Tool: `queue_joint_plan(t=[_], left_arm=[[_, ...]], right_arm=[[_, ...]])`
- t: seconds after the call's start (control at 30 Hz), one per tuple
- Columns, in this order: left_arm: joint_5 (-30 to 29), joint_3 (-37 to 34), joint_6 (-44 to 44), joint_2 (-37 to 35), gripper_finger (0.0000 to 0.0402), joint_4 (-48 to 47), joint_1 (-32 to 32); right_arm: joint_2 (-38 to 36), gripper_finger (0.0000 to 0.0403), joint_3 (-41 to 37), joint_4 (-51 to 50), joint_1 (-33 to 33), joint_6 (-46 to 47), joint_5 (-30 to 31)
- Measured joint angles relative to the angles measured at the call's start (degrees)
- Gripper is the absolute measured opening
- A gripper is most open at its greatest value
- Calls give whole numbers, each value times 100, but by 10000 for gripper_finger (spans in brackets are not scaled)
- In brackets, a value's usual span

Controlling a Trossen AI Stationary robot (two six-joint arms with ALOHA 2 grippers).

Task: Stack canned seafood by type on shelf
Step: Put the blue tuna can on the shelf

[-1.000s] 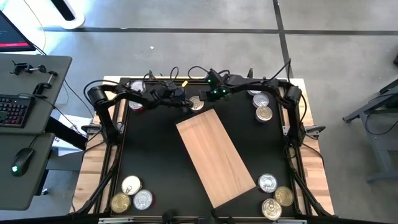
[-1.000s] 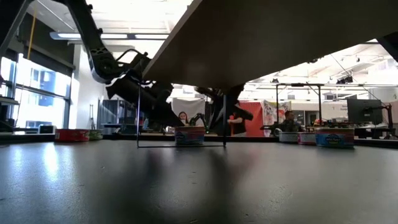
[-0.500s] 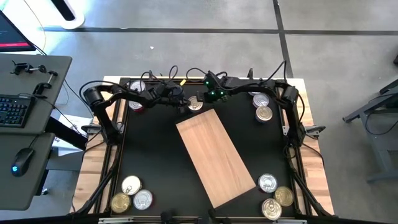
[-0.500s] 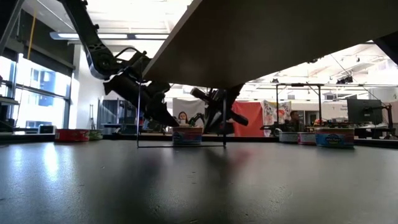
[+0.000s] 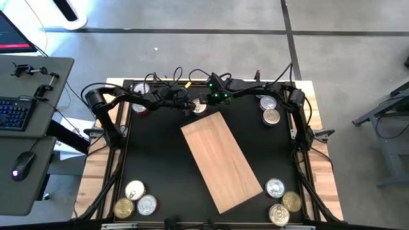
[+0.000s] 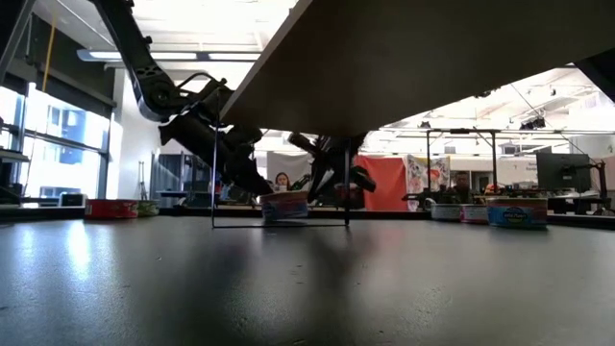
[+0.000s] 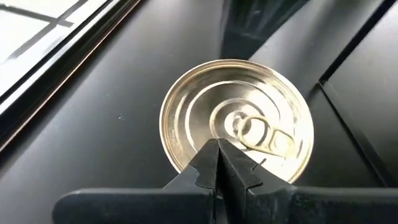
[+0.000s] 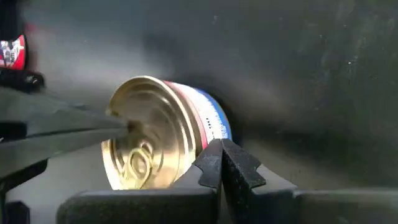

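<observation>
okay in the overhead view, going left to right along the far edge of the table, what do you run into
Silver-lidded can at the far left corner → left gripper → gold-lidded can between the two grippers → right gripper → three cans near the far right corner, two silver and one gold.

No text, brand, number or sign is legible in any view. The can [image 8: 165, 134] just beyond the right arm's fingers [image 8: 219, 163] carries a red, white and blue side label with small print, too blurred to read.
</observation>
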Motion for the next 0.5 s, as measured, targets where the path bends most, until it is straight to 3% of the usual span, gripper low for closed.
queue_joint_plan(t=[0.27, 0.5], left_arm=[[-36, -58, -314, 90, 0, -227, -64], [-81, -17, -275, 11, 0, -137, -289]], right_arm=[[-132, 0, 670, -761, 121, -624, -228], [-133, 0, 854, -829, 217, -830, -24]])
